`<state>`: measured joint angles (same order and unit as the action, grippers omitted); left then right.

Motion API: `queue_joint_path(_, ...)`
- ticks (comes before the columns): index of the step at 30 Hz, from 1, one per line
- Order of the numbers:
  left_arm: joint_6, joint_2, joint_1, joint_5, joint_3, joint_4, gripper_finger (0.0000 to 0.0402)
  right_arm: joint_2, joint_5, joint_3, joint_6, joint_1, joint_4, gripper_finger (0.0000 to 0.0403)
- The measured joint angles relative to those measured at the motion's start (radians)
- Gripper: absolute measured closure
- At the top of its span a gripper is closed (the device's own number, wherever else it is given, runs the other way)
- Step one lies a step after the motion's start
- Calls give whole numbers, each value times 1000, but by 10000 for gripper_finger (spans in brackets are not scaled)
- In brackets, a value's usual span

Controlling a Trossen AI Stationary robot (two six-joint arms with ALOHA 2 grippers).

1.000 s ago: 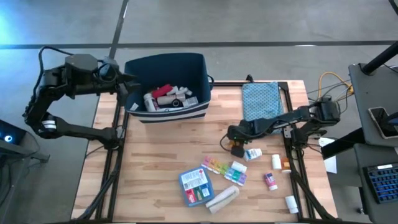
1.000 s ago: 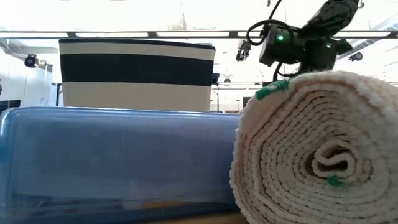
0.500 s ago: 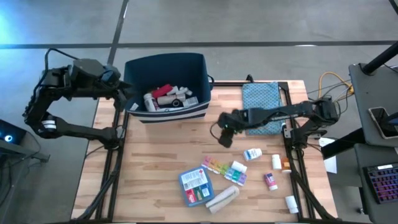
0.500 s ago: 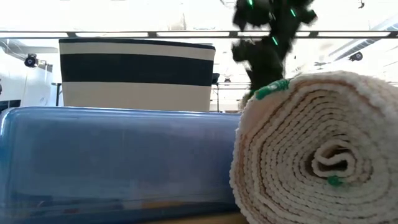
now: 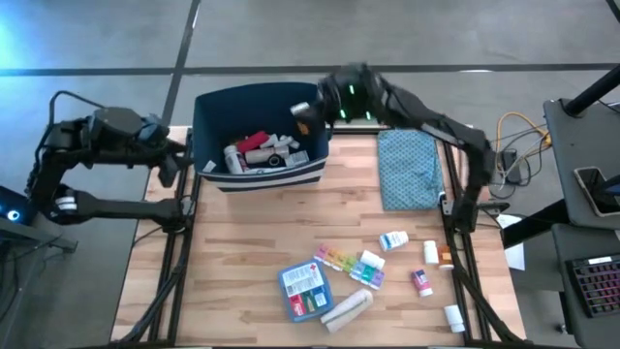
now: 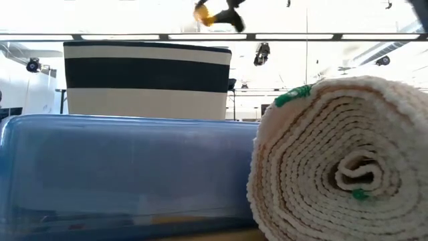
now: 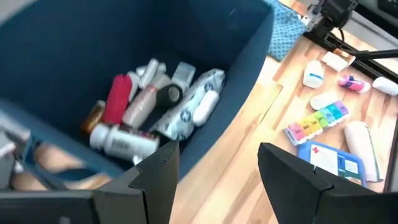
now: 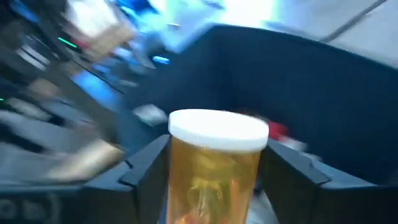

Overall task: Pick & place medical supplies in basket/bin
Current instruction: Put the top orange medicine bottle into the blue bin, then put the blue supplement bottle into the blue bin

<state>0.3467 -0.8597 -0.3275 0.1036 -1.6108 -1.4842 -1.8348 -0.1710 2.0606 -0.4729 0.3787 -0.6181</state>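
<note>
Amber pill bottle (image 8: 214, 168) with a white cap sits upright, clamped between the fingers of the right gripper (image 5: 308, 110), which hangs over the right rim of the navy bin (image 5: 208, 107) at the desk's (image 5: 242, 262) far edge; the bin's open mouth lies directly below and slightly left, so I judge release the next move. Right arm is stretched long across the desk from its right-side mount. Left gripper (image 7: 217, 171), fingers apart and empty, waits just outside the bin's left wall, while the pill organizer (image 5: 352, 265) and bandage roll (image 5: 346, 309) lie on the near desk.

text: none readable | sign: red cross on blue box (image 7: 336, 163) | bottle labels: too small to read
</note>
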Motion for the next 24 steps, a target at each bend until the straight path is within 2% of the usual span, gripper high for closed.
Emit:
queue_joint_path(3,48,65,0,-3,95,2,203,-113,-255,199,-82,63,0,130)
queue_joint_path(5,78,115,0,-26,163,19,203,-175,-310,301,-92,85,-46,107)
queue_joint_path(6,92,141,0,-50,199,38,203,-176,-303,285,-89,90,-36,97)
queue_joint_path(7,105,165,0,-79,235,63,203,-160,-277,239,-83,93,-23,89)
queue_joint_path(9,128,218,0,-150,305,143,203,-138,-159,178,-39,93,-103,78)
queue_joint_path(12,149,290,0,-251,401,279,203,-84,39,135,81,73,-349,71)
queue_joint_path(15,150,332,0,-301,481,380,203,-44,204,103,153,22,-595,70)
queue_joint_path(20,120,335,0,-336,580,412,203,-8,245,-2,106,-95,-938,71)
queue_joint_path(24,70,309,1,-405,632,412,203,84,209,-206,19,-216,-923,74)
